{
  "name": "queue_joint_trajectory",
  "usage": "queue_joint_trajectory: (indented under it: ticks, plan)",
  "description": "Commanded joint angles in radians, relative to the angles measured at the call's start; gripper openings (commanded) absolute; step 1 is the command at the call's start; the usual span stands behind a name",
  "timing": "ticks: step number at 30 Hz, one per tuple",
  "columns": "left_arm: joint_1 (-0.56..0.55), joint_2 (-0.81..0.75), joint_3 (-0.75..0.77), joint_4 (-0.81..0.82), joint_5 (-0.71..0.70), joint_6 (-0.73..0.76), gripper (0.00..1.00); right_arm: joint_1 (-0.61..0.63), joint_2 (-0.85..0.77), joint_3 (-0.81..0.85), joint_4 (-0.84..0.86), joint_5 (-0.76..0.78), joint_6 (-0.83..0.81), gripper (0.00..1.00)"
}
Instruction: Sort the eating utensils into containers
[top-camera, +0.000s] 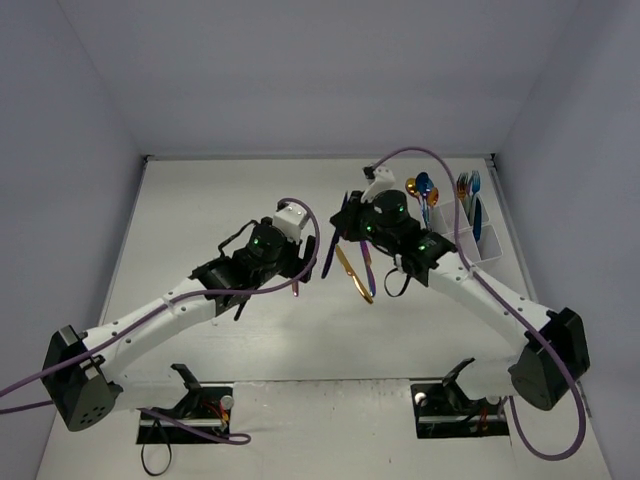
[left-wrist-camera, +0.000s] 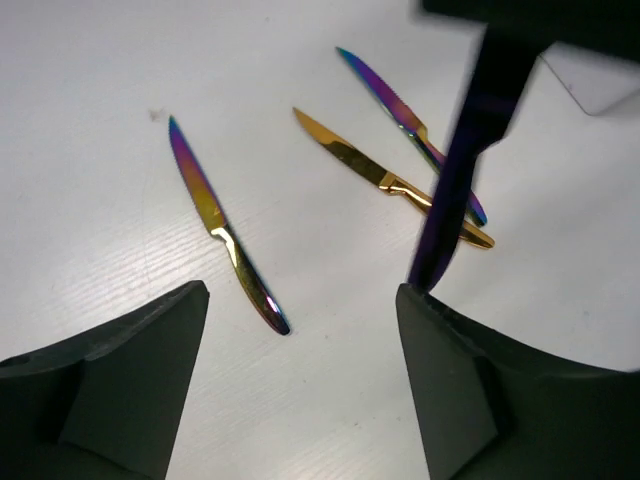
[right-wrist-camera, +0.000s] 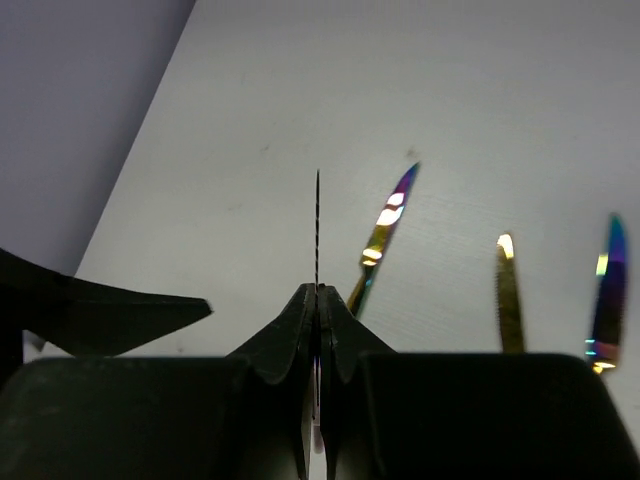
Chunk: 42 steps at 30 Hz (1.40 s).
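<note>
Jaws of the right arm (top-camera: 480, 290) are pressed together on a dark purple knife (right-wrist-camera: 317, 222), gripped near its middle, with one end hanging down towards the table (top-camera: 200, 200). The right wrist view shows it edge-on as a thin line. Jaws of the left arm (top-camera: 170, 310) stand wide apart and hold nothing, their two dark fingers (left-wrist-camera: 130, 385) hovering over the table either side of a rainbow knife (left-wrist-camera: 222, 228) that lies flat below them.

At the far right of the table stands the white caddy (top-camera: 490, 243). Spoons (top-camera: 424, 188) stand upright in one compartment and forks (top-camera: 468, 184) in another, with a blue utensil (top-camera: 478, 218) just beside the forks.

Two more knives lie flat between the arms. One is a gold knife (left-wrist-camera: 385, 178) and the other a second rainbow knife (left-wrist-camera: 405, 120), near each other and close at the handle ends. The hanging purple knife partly hides those ends, so I cannot tell whether they touch.
</note>
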Motion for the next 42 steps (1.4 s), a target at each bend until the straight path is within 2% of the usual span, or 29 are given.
queue_joint_trajectory:
  ticks: [1, 7, 11, 19, 22, 28, 38, 42]
  plan:
    - [0.004, -0.027, 0.025, -0.031, -0.140, -0.053, 0.77, -0.103, -0.146, 0.049, -0.054, 0.199, -0.182, 0.00]
    - [0.026, -0.023, -0.026, -0.146, -0.187, -0.139, 0.83, -0.282, -0.255, 0.058, -0.110, 0.402, -0.395, 0.00]
    - [0.041, -0.021, -0.060, -0.187, -0.184, -0.181, 0.84, -0.418, -0.277, 0.063, -0.115, 0.471, -0.493, 0.00]
    - [0.068, 0.024, -0.063, -0.219, -0.135, -0.209, 0.84, -0.691, -0.192, 0.076, -0.093, 0.375, -0.547, 0.00]
    - [0.069, 0.033, -0.063, -0.217, -0.124, -0.215, 0.84, -0.748, -0.150, 0.084, -0.071, 0.328, -0.540, 0.00]
    - [0.074, 0.048, -0.063, -0.211, -0.120, -0.223, 0.84, -0.810, -0.079, 0.065, -0.008, 0.281, -0.540, 0.00]
    - [0.088, 0.096, -0.049, -0.196, -0.102, -0.240, 0.84, -0.821, 0.003, -0.023, 0.057, 0.219, -0.506, 0.00]
    - [0.103, 0.131, -0.025, -0.196, -0.091, -0.256, 0.84, -0.821, 0.001, -0.066, 0.056, 0.223, -0.482, 0.05]
